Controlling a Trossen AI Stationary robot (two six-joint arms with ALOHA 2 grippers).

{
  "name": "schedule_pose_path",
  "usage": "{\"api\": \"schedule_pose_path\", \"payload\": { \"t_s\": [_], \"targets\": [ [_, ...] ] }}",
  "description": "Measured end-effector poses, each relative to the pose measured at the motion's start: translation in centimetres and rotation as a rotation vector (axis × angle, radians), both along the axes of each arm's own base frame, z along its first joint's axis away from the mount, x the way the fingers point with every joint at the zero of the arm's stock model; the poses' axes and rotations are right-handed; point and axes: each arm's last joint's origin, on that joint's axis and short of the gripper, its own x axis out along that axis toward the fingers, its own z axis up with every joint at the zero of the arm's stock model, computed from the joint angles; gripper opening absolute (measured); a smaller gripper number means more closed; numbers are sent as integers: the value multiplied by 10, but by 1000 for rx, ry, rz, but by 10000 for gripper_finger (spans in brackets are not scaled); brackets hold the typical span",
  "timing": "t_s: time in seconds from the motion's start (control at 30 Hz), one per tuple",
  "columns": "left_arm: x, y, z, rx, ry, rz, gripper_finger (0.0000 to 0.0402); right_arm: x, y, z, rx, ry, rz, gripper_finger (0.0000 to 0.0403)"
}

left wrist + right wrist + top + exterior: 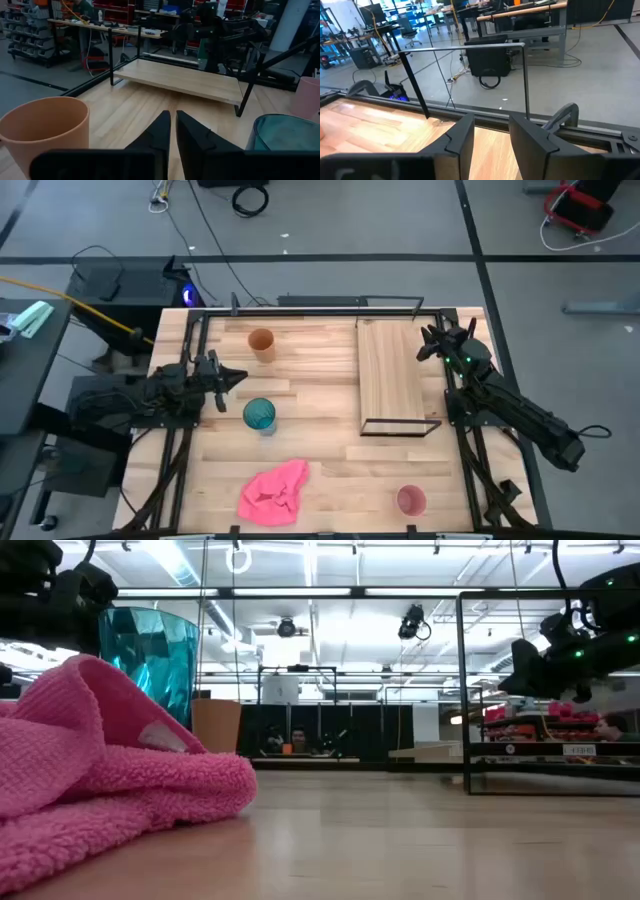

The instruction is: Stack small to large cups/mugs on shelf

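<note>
The orange cup [262,343] stands upright on the tabletop at the far left centre, and the teal cup [259,415] stands nearer, both mouth up. The pink cup [411,500] stands near the front edge at the right. The shelf [392,375], a pale board on a thin black wire frame, stands right of centre. My left gripper [235,377] hovers shut between the orange cup [47,130] and the teal cup [285,132], pointing toward the shelf [185,80] and touching neither. My right gripper [428,340] is open and holds nothing, beside the shelf's far right corner.
A crumpled pink cloth [275,491] lies near the front edge, left of centre, and fills the low view's left [100,780]. A black frame rail [320,308] runs along the table's far edge. Bare wood lies between the cups and the shelf.
</note>
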Motion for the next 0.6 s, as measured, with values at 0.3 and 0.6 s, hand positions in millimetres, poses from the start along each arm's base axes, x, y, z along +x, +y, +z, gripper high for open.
{"api": "schedule_pose_path", "payload": {
  "t_s": [0.3,0.6],
  "targets": [
    [0,0,0,0,0,0,34,0,0,0,0,0,0,130],
    [0,0,0,0,0,0,35,0,0,0,0,0,0,130]
  ]
}}
